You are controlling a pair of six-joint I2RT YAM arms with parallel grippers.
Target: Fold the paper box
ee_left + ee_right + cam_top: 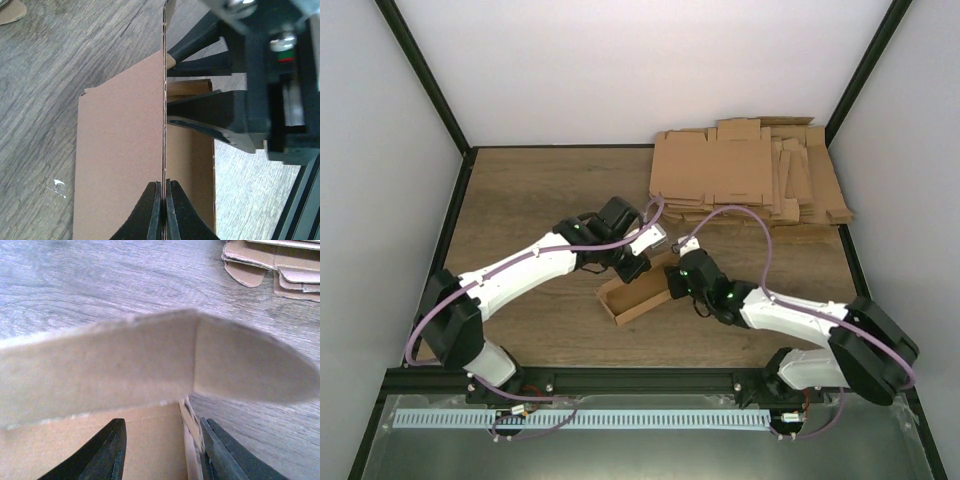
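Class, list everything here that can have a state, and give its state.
paper box: half folded, side walls raised, one tall panel upright.
left gripper: shut on the upright panel's edge.
right gripper: open, straddling a box wall.
pile of flat blanks: unfolded, stacked at the far right.

No legible txt, labels, brands or nos. in any view; paper box (638, 295) surface unprinted.
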